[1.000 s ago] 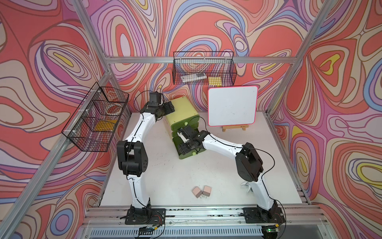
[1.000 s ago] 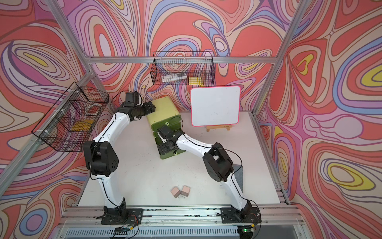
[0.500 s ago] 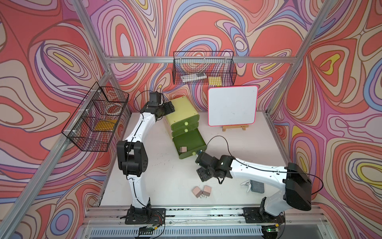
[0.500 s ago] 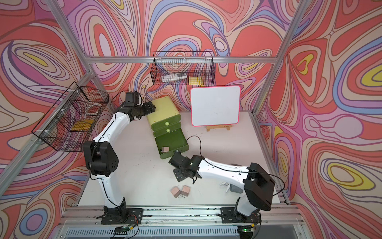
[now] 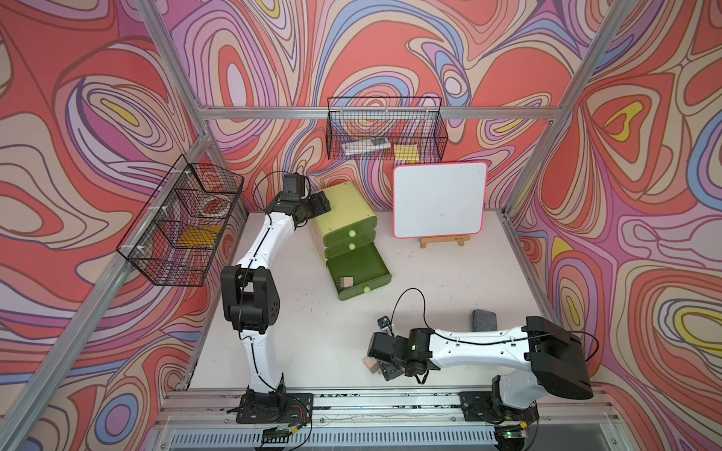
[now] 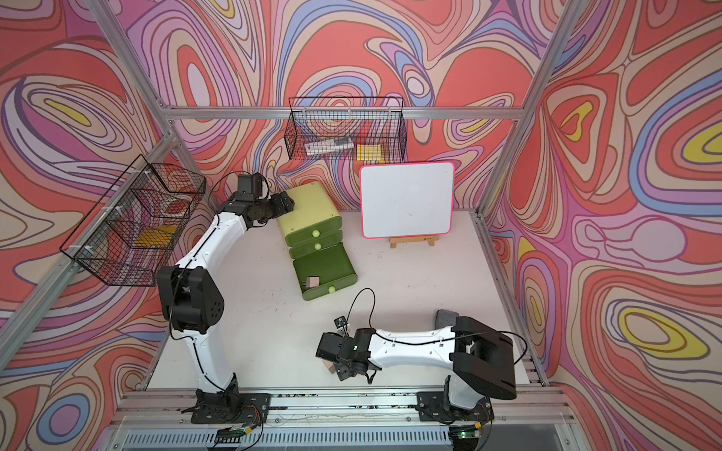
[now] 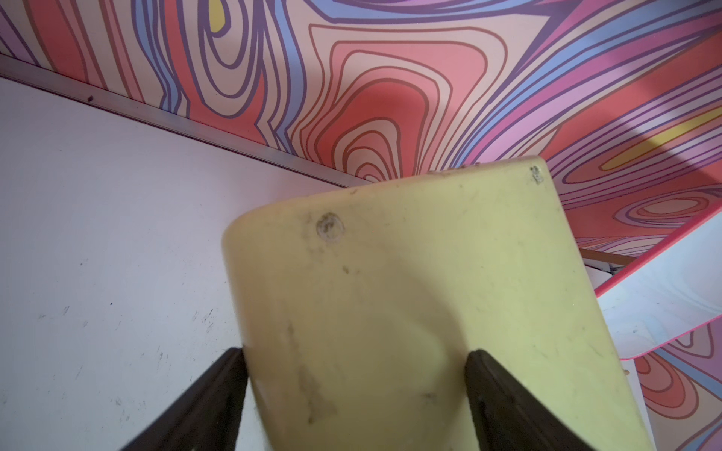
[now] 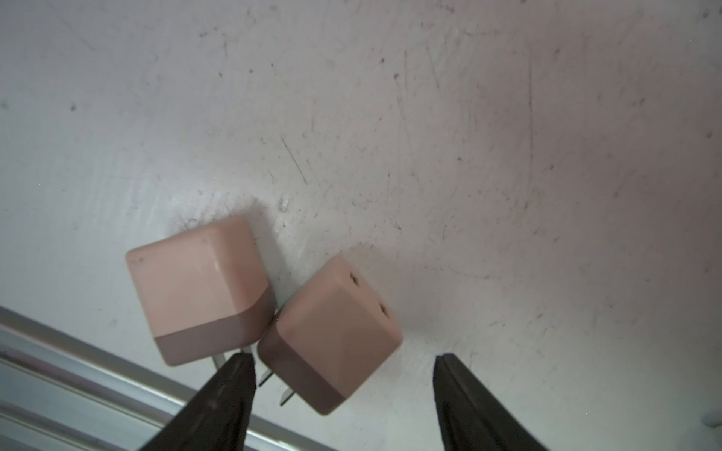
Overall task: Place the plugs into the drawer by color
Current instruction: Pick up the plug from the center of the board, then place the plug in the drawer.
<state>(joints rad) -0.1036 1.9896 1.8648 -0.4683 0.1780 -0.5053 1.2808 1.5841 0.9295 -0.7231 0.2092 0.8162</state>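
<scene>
The right claw (image 8: pixel 344 359) stands open over the scuffed white table (image 8: pixel 469 117), its dark wedge-shaped fingers (image 8: pixel 222 398) spread wide. Between them sits one plug (image 8: pixel 332 336) — a matte pinkish-beige cube with softened corners and a darker band round its prong end. One finger stands clear of it. The other fingertip is just beside its two flat metal prongs (image 8: pixel 286 397). The plug's axis, from the prongs to the face with two slots, runs slantwise: prongs back toward the claw's wrist, slotted face away from it. A second plug (image 8: pixel 199 289) of the same make lies just outside that nearer finger, one corner seeming to touch the first. Its prongs also point back toward the claw, with a plain smooth face turned up.

The left claw (image 7: pixel 355 353) is open over the drawer chest (image 7: pixel 410 293). The chest's pale yellow plastic shell, smudged and rounded at the edges, fills the gap between the fingers. In both top views the bottom drawer (image 5: pixel 363 265) — darker olive, smooth, with a round pale knob (image 5: pixel 366 289) — stands pulled out on the side away from the left claw. A third plug (image 5: pixel 347 282) lies inside it near the knob, well apart from the right claw. It is too small to tell which way it points.
</scene>
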